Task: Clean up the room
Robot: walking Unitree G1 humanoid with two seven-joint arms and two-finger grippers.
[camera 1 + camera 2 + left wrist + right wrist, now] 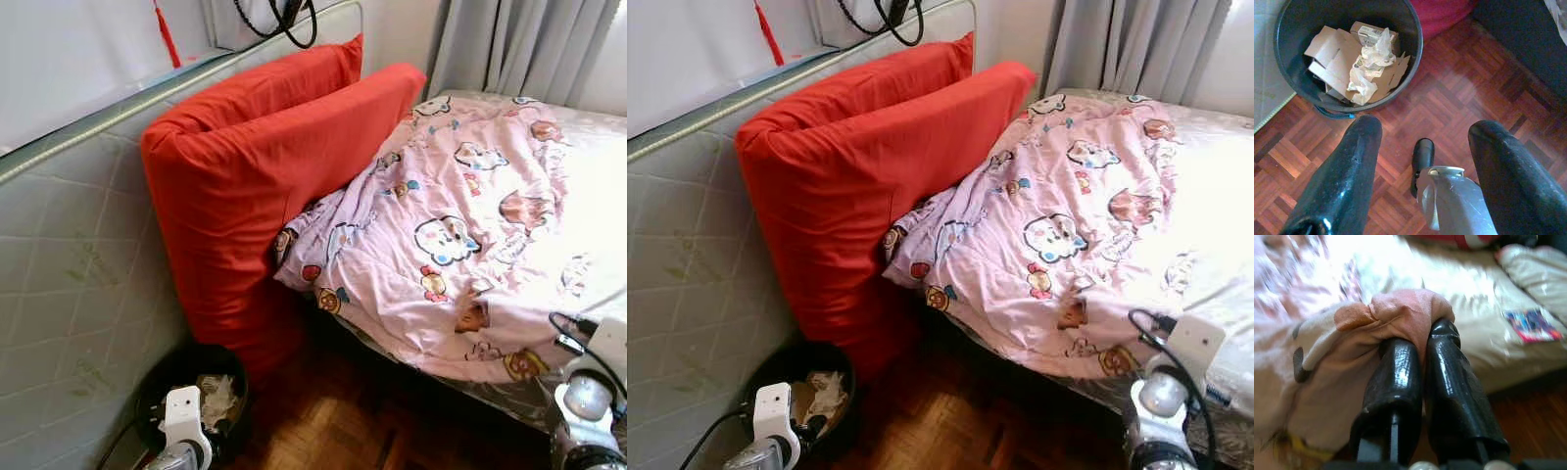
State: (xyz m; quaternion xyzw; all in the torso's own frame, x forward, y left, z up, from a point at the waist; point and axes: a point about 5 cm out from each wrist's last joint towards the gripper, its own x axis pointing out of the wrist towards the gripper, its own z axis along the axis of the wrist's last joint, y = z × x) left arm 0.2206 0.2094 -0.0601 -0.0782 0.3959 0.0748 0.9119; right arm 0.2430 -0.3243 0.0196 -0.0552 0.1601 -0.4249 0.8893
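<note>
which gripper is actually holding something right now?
The right gripper: its black fingers are pinched shut on a fold of the pink cartoon-print quilt. The left gripper is open above the parquet floor.

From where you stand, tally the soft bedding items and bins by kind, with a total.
Red folded cushion: 1
Pink cartoon-print quilt: 1, its edge pinched by the right end effector
Black trash bin: 1
Total: 3

We note our left claw (1422, 147) hanging low, fingers (1342, 181) spread wide apart. Our right claw (1422, 347) is clamped tight, fingers pressed together on pink cloth (1400, 313).
</note>
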